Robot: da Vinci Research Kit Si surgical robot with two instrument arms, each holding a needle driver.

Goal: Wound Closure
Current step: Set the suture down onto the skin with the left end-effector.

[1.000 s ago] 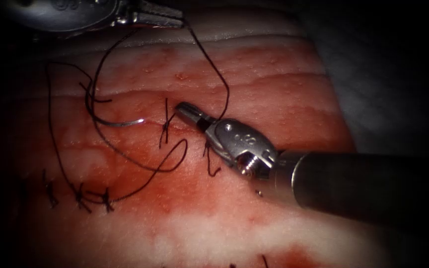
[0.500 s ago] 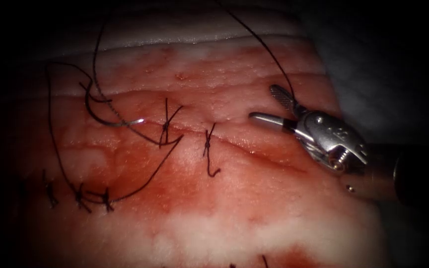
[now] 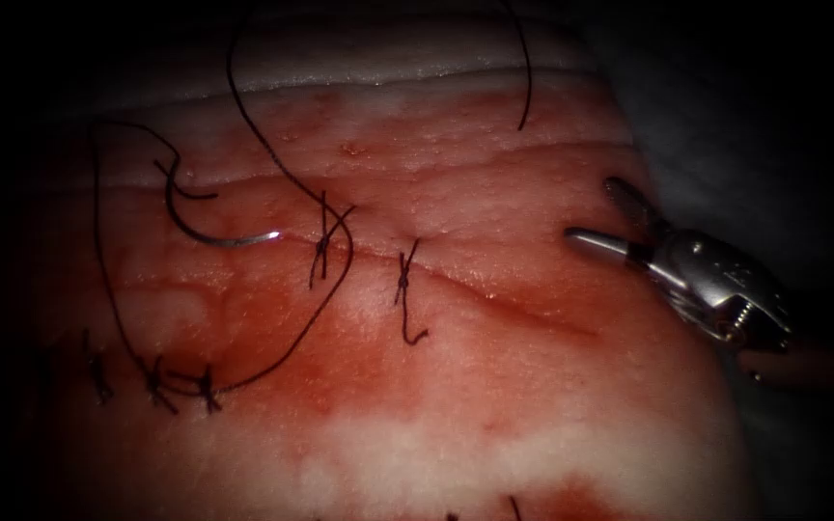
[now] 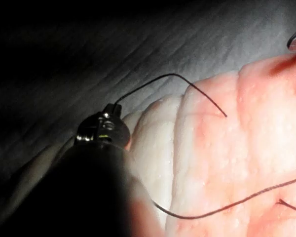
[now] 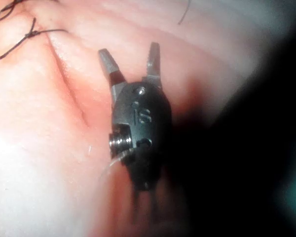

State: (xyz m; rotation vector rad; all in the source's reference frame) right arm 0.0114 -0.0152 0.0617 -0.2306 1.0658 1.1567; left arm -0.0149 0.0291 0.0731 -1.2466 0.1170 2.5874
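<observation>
The curved needle [image 3: 219, 237] lies loose on the tissue [image 3: 494, 405], left of the knotted stitches, and neither tool holds it. Thread [image 3: 335, 280] runs in a loop from the left stitch [image 3: 320, 246] up and out of the picture. Its free tail [image 3: 523, 106] hangs over the far tissue. My right tool [image 3: 596, 212] hovers at the right end of the cut [image 3: 494, 299], jaws open and holding nothing [image 5: 130, 52]. In the left wrist view my left tool [image 4: 108, 111] is shut on the thread [image 4: 187, 84], beyond the tissue's far edge.
A second tied stitch [image 3: 404, 280] sits on the cut, right of the first. An older row of stitches [image 3: 156, 381] lies at the lower left. Red fluid stains the tissue around the cut. Grey cloth [image 3: 726, 145] borders the tissue on the right.
My right tool opened, let go of the thread tail and drew back to the right. The left tool rose out of the endoscope view with the thread, and the loop at the left stitch shrank.
</observation>
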